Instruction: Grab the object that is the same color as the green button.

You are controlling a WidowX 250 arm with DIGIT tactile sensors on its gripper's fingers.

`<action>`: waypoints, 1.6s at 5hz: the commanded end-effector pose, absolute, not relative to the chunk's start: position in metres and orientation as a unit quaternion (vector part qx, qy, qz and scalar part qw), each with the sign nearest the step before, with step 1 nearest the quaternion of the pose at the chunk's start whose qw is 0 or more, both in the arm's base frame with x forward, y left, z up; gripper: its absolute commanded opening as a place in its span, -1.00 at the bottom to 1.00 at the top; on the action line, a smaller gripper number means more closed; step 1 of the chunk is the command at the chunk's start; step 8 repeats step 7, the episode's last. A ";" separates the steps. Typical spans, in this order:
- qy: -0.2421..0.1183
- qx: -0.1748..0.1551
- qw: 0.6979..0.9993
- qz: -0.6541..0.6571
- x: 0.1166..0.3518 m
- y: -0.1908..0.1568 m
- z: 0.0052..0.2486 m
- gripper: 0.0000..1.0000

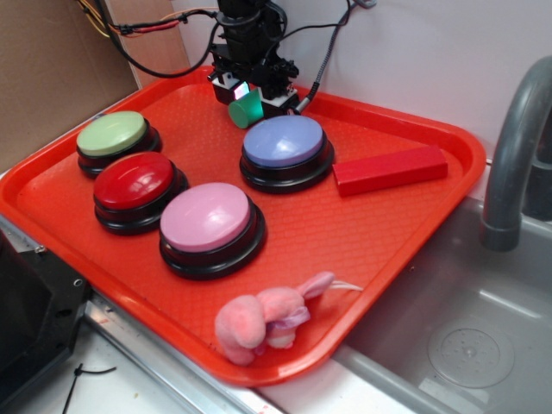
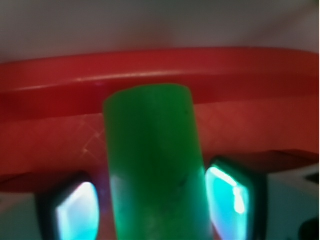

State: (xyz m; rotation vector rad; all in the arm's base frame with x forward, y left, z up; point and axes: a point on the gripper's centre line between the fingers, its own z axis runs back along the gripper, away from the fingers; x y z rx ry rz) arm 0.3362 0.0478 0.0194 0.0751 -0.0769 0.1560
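Observation:
The object, a small green cylinder [image 1: 246,109], lies at the back of the red tray [image 1: 405,224], under the black arm. My gripper [image 1: 252,93] is down around it, one finger on each side. In the wrist view the cylinder [image 2: 152,150] fills the middle between the two glowing pads. The right pad [image 2: 227,202] touches it, while a thin strip of tray shows between it and the left pad [image 2: 75,215], so the gripper is open. The green button [image 1: 112,134] sits at the tray's far left.
Red [image 1: 134,181], pink [image 1: 207,217] and lavender-blue [image 1: 283,142] buttons stand on the tray. A red block [image 1: 390,168] lies to the right of the blue button, and a pink plush toy [image 1: 263,315] at the front edge. The tray's back rim [image 2: 160,67] is just behind the cylinder. A sink [image 1: 466,328] and faucet [image 1: 509,147] are on the right.

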 end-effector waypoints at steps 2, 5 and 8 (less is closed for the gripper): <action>-0.018 0.035 0.997 0.070 0.319 0.028 0.095 -1.00; -0.062 0.022 0.993 0.096 0.214 0.015 0.194 -1.00; -0.047 0.024 0.996 0.075 0.209 0.019 0.193 -1.00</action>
